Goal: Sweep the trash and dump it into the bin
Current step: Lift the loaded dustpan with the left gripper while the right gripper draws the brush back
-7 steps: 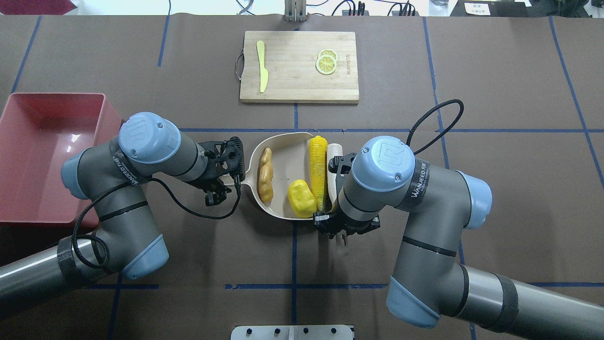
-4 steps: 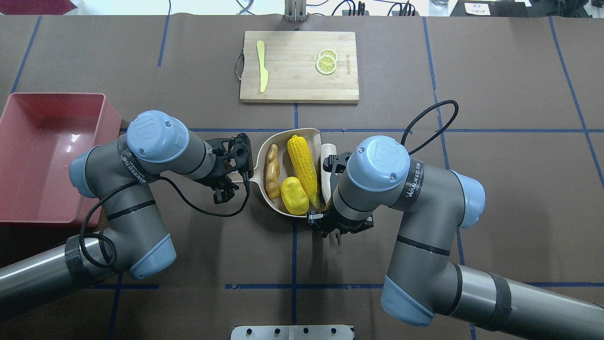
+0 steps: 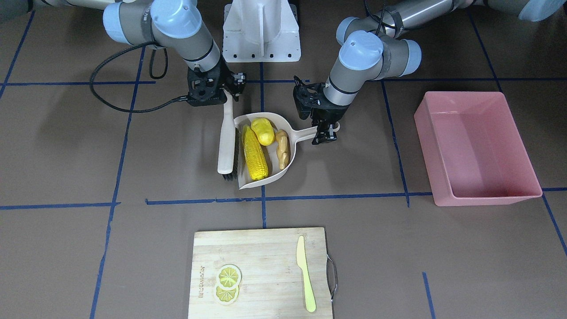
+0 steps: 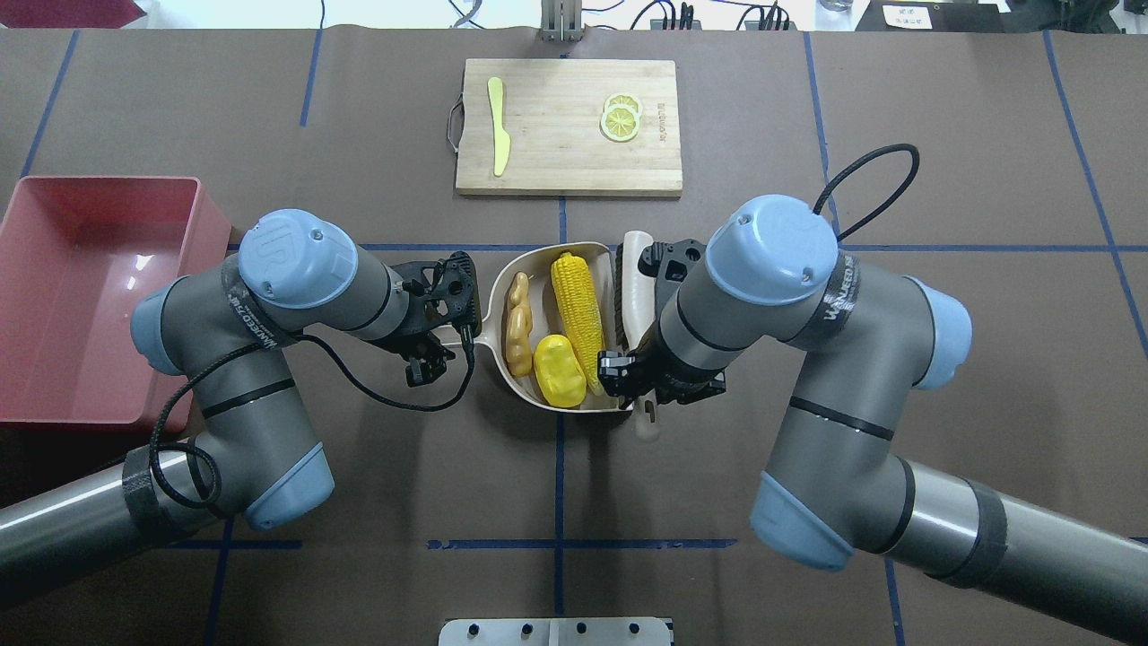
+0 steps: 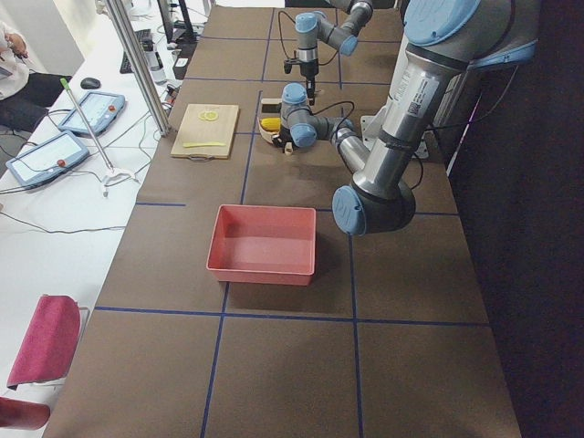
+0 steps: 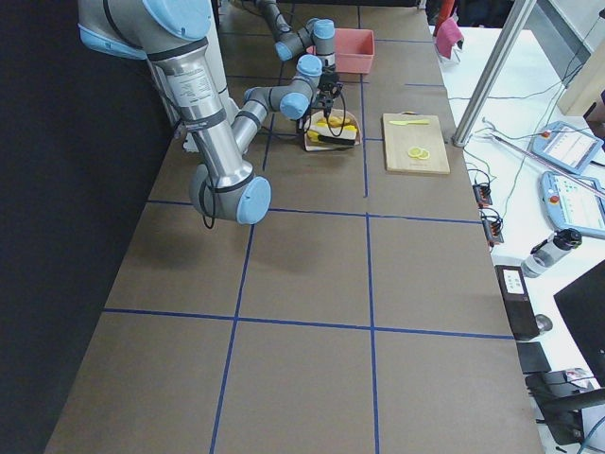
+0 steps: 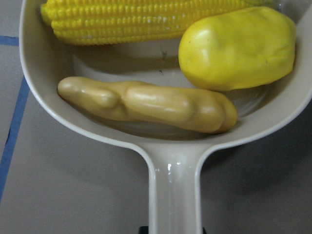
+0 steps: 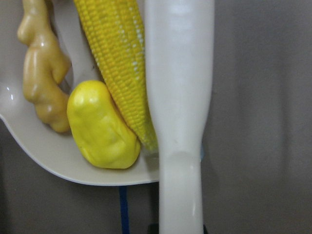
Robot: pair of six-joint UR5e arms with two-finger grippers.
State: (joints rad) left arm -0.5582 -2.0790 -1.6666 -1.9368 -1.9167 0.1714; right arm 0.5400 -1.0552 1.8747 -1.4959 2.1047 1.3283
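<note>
Left fingers [image 3: 325, 133] pinching the handle of the beige dustpan [image 4: 536, 274], corn cob [image 4: 577, 305], potato lump [image 4: 558, 370] and ginger root [image 4: 517, 323] lying in the pan just ahead of them, right fingers [image 3: 228, 91] clamping the brush [image 4: 635, 287] handle, brush head lying right beside the corn, pink bin [image 4: 54, 269] sitting on the desk [image 4: 987, 135] well apart from the left fingers, on the side away from the pan

One corn cob [image 4: 577, 305], one potato [image 4: 559, 371], one ginger root [image 4: 517, 325], one dustpan [image 4: 529, 258], one brush [image 4: 635, 278], one bin [image 4: 81, 296].
</note>
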